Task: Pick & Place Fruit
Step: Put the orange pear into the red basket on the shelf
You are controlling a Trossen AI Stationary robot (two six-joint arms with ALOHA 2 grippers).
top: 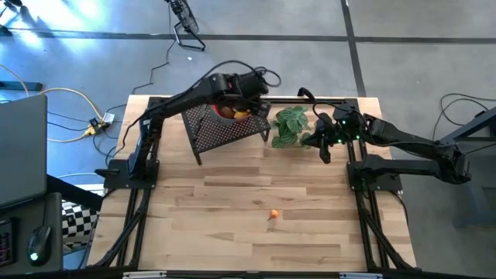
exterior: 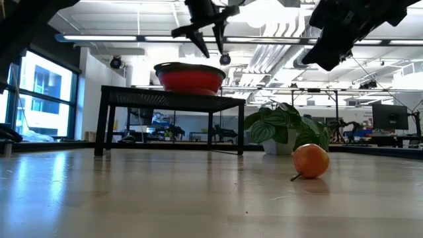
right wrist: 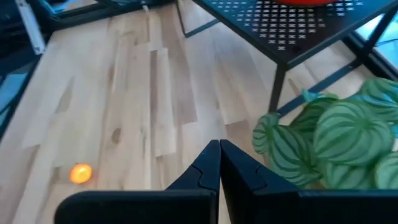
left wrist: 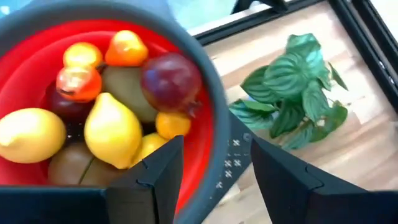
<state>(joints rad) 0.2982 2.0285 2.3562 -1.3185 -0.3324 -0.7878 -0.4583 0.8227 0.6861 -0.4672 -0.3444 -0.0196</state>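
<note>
From above, most fruit (top: 232, 113) is being kept in the red bowl (top: 225, 108) on the black rack (top: 225, 130), and one orange piece (top: 273, 215) is being left on the bench (top: 232, 225). At bench height, that piece (exterior: 310, 160) is being shown alone. In the left wrist view, the left tool (left wrist: 208, 171) is being held apart and empty over the bowl rim (left wrist: 214, 93). In the right wrist view, the right tool (right wrist: 219, 163) is being kept together, empty, beside the plant (right wrist: 348, 140).

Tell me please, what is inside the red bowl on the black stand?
The red bowl holds a pile of fruit: yellow lemons, a dark red piece, small orange ones, brownish-green ovals. The top pieces and the left gripper cover whatever lies underneath.
</note>
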